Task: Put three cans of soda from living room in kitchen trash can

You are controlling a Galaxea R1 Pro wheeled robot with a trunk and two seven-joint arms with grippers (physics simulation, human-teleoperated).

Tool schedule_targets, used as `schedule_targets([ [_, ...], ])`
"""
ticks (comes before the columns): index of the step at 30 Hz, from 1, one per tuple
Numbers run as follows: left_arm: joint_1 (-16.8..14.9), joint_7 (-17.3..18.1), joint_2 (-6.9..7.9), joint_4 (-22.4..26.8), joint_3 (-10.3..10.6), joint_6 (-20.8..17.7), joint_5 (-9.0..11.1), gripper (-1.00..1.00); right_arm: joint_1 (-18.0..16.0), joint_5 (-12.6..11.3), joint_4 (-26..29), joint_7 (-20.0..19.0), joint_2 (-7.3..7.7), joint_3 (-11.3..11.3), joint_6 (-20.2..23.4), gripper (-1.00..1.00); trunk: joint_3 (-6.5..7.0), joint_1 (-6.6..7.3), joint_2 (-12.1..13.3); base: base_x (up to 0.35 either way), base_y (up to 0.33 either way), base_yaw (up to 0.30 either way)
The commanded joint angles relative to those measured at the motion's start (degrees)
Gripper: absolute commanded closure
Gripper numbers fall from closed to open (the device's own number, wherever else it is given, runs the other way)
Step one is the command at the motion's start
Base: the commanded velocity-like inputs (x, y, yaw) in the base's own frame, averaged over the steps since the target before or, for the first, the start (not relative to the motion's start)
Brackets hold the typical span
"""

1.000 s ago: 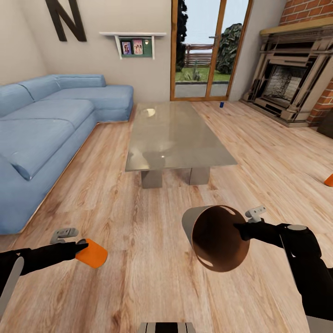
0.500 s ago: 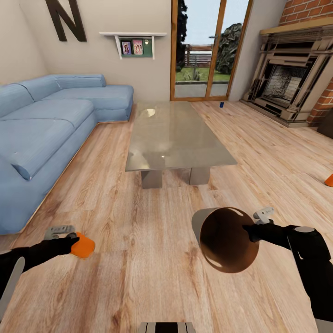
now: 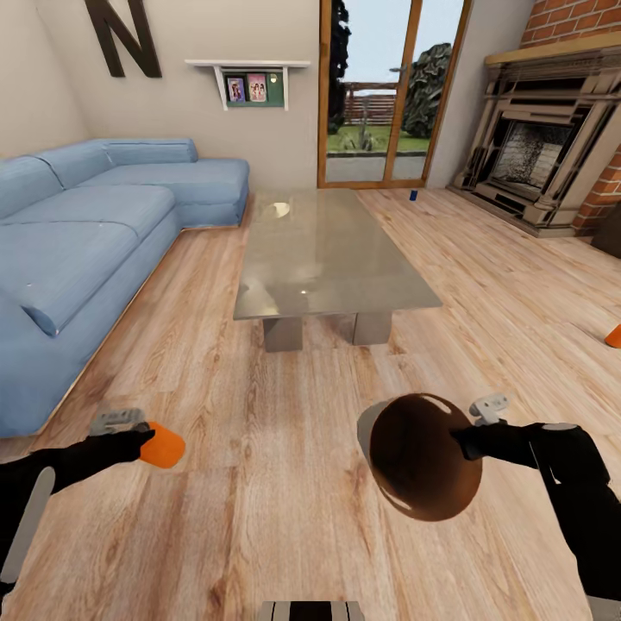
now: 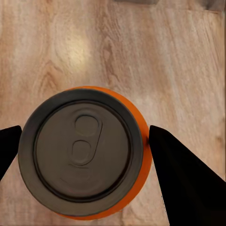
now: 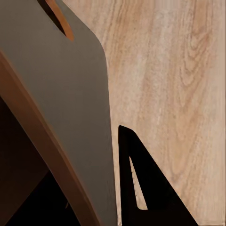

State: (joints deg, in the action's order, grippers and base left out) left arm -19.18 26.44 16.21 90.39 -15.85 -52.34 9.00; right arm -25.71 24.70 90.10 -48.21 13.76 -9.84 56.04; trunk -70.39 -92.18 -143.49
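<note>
Big dark capital letter N [image 3: 122, 36] mounted on the beige wall above the blue corner sofa [image 3: 86, 233], no readable print on the orange soda can's dark grey top [image 4: 82, 151], small framed pictures too blurred to read

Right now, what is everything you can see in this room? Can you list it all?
orange soda can: two; one in the left pincer, another on the floor far right
blue soda can: one, floor by the glass door
trash can: one, grey outside, brown inside, held tilted
sofa: one, blue, left
coffee table: one, glass, middle
fireplace: one, brick surround, right
letter N: one, dark, wall
shelf: one, white, with photos
left pincer: black, shut on the can
right pincer: black, gripping the bin's rim
</note>
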Motion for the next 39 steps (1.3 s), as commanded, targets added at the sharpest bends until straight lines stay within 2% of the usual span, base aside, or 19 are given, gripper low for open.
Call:
schedule_targets([
  [1, -0.82, 0.07, -0.04, -0.02, 0.04, -0.57, -0.24, 1.0, -0.19, -1.25, 0.11, -0.27, 0.13, 0.57, 1.35, 1.0, 0.01, 0.01, -0.01, 0.0, 0.0, 0.0],
  [3, -4.33, 0.07, -0.14, -0.03, 0.17, -5.1, -0.35, 1.0, -1.06, -1.26, 0.09, -0.61, 0.72, 2.01, 3.79, 1.0, 0.01, 0.01, -0.01, 0.0, 0.0, 0.0],
  [5, -6.86, 0.07, -0.16, -0.05, 0.23, -7.57, -0.46, 1.0, -2.6, -1.29, -0.05, -1.01, 1.28, 2.81, 3.96, 1.0, 0.01, 0.01, -0.01, 0.008, 0.0, 0.0],
  [9, -11.74, 0.09, -0.13, -0.27, 0.51, -7.66, -0.65, 1.0, -6.56, -1.29, -3.14, -1.62, 1.89, 5.94, 3.96, 1.0, 0.01, 0.01, -0.01, 0.053, 0.0, 0.0],
  [12, -15.25, 0.1, -0.13, -0.83, 0.61, -7.66, -0.65, 1.0, -11.74, -1.11, -8.58, -1.75, 2.11, 7.45, 3.96, 1.0, 0.01, 0.01, -0.01, 0.02, 0.0, 0.0],
  [13, -17.18, 0.13, -0.13, -1.78, 0.63, -7.66, -0.65, 1.0, -14.32, -0.85, -11.97, -1.8, 2.46, 8.92, 3.96, 1.0, 0.01, 0.01, -0.01, 0.006, 0.0, 0.0],
  [17, -20.71, 0.17, -0.12, -4.85, 0.65, -7.66, -0.67, 1.0, -18.86, -0.62, -18.06, -3.7, 3.32, 12.08, 3.96, 1.0, 0.01, 0.01, -0.01, 0.003, 0.0, 0.0],
  [22, -22.13, 0.18, -0.12, -7.86, 0.65, -7.66, -0.71, 1.0, -21.92, -0.49, -21.56, -5.6, 3.5, 13.3, 3.96, 1.0, 0.01, 0.01, -0.01, 0.0, 0.0, 0.0],
  [27, -22.58, 0.3, -0.12, -9.72, 0.79, -7.66, -0.7, 1.0, -23.99, -0.5, -23.86, -6.29, 3.46, 17.02, 3.96, 1.0, 0.01, 0.01, -0.01, 0.0, 0.0, 0.0],
  [29, -22.61, 0.33, -0.12, -9.81, 1.18, -7.66, -0.71, 1.0, -24.2, -0.52, -24.24, -6.35, 3.43, 17.51, 3.96, 1.0, 0.01, 0.01, -0.01, 0.0, 0.0, 0.0],
  [32, -22.62, 0.31, -0.12, -10.01, 2.88, -7.66, -0.77, 1.0, -24.41, -0.49, -24.84, -6.42, 3.18, 18.11, 3.96, 1.0, 0.01, 0.01, -0.01, 0.0, 0.0, 0.0],
  [34, -22.6, 0.29, -0.12, -10.06, 3.81, -7.66, -0.82, 1.0, -24.49, -0.49, -25.11, -6.44, 3.02, 18.44, 3.96, 1.0, 0.45, 0.06, 0.02, 0.0, 0.0, 0.0],
  [39, -22.62, 0.28, -0.12, -10.23, 4.56, -7.66, -0.89, 1.0, -24.54, -0.5, -25.33, -6.46, 2.95, 18.71, 3.96, 1.0, 1.56, 0.19, 0.09, 0.0, 0.0, 0.0],
])
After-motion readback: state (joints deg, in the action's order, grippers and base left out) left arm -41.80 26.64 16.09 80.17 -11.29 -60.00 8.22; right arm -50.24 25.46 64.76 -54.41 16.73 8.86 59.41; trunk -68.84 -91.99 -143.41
